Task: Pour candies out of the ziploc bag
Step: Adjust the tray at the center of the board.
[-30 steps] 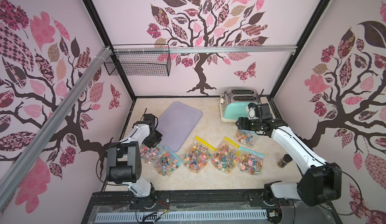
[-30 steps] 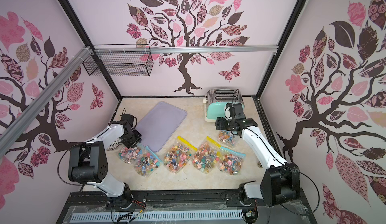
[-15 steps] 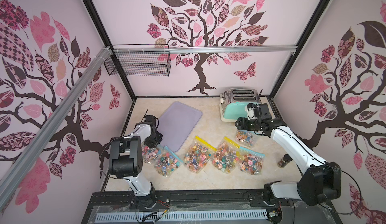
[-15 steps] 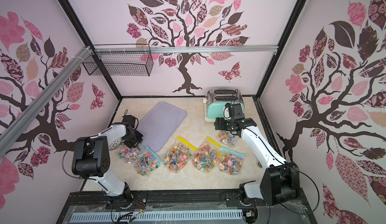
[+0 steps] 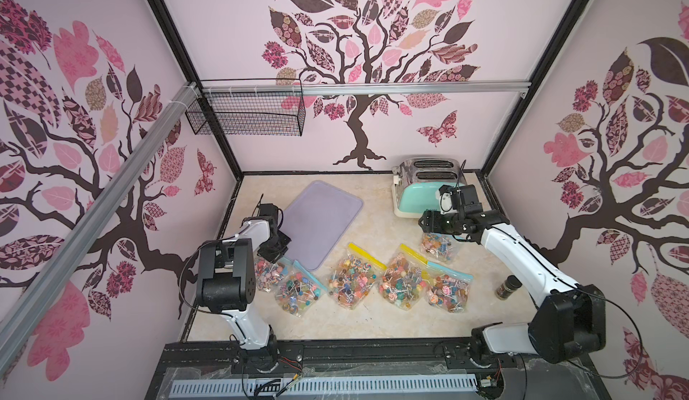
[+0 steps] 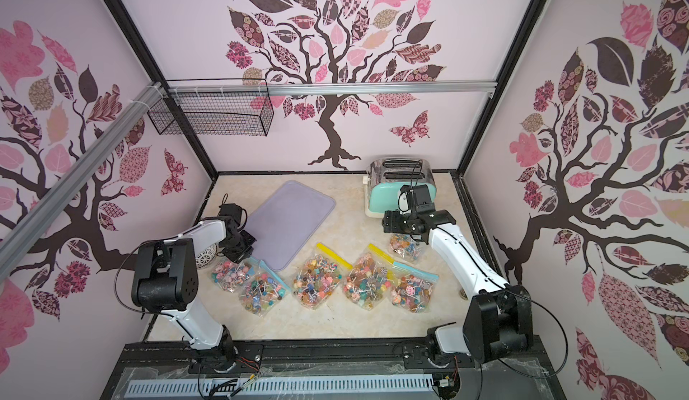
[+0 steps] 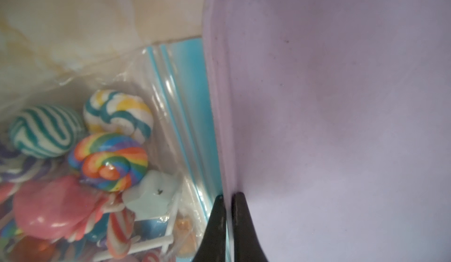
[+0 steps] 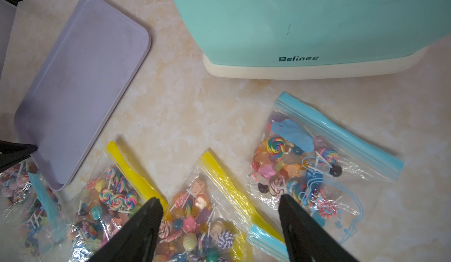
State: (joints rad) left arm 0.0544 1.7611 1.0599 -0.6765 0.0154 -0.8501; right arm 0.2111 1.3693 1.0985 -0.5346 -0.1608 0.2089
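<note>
Several clear ziploc bags full of candies lie in a row on the table. My left gripper (image 5: 274, 254) (image 6: 238, 256) is down at the leftmost ziploc bag (image 5: 268, 273) (image 6: 228, 273), beside the purple tray's near corner. In the left wrist view its jaws (image 7: 228, 196) are shut on the tray rim, right against the bag's blue zip strip (image 7: 185, 90), with swirled candies (image 7: 109, 160) under the plastic. My right gripper (image 5: 425, 220) (image 6: 387, 221) (image 8: 219, 199) hangs open and holds nothing. It is above the table near a blue-zipped bag (image 5: 438, 249) (image 8: 317, 165) in front of the toaster.
The purple tray (image 5: 320, 219) (image 8: 73, 77) lies left of centre. A mint toaster (image 5: 421, 193) (image 8: 292, 28) stands at the back right. Two yellow-zipped bags (image 5: 352, 280) (image 5: 402, 279) and two blue-zipped bags (image 5: 298, 292) (image 5: 447, 292) fill the middle. A dark jar (image 5: 507, 288) stands at the right.
My left gripper's jaws have closed onto the purple tray's rim, and the left arm has shifted slightly. The right arm has hardly moved.
</note>
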